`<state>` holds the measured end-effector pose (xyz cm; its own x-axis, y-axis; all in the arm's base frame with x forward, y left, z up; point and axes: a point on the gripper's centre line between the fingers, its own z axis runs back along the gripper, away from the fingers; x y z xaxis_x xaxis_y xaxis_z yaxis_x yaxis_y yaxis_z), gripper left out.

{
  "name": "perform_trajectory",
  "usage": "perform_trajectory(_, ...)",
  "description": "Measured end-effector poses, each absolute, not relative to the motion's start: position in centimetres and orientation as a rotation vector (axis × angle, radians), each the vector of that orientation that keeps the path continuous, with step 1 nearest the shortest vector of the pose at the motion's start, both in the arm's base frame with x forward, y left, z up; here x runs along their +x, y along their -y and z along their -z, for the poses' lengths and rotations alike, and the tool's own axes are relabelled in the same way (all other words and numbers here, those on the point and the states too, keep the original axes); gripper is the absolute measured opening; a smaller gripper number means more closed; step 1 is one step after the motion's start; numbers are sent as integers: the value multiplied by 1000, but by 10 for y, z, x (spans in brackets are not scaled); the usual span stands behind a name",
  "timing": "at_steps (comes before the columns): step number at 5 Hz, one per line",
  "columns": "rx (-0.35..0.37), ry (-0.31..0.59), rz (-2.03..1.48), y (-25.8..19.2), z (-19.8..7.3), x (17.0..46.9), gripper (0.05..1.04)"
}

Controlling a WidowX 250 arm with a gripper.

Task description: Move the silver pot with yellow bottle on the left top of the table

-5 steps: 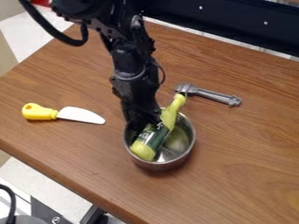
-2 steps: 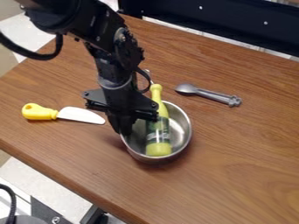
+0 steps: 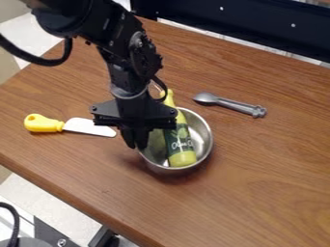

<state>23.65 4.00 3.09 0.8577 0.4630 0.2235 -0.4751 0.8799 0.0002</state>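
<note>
The black gripper (image 3: 136, 144) hangs over the middle of the table, at the left rim of the silver pot. Its two fingers are close together, shut on that rim. The silver pot (image 3: 205, 141) is round and open at the top, with a dark shadow under its lower edge; whether it touches the table I cannot tell. A yellow bottle (image 3: 180, 144) with a dark green label leans inside it, base toward the lower right and neck over the far rim. The gripper covers part of the pot's left side.
On the brown table (image 3: 258, 159), a yellow-handled knife (image 3: 89, 127) lies just left of the gripper. A grey spoon-like utensil (image 3: 228, 102) lies behind the pot to the right. A dark rail (image 3: 251, 24) runs along the back.
The gripper first shifted left and turned, then hardly moved. The pot has shifted slightly toward the back of the table. The bottle has swung round inside it, its neck now pointing to the upper left.
</note>
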Motion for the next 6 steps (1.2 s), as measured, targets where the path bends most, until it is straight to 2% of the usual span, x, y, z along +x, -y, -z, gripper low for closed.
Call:
perform_trajectory(2, -33, 279, -651, -55, -40, 250, 60)
perform_trajectory(4, -64, 314, -780, -73, -51, 262, 57)
perform_trajectory(6, -55, 316, -832, -103, -53, 285, 57)
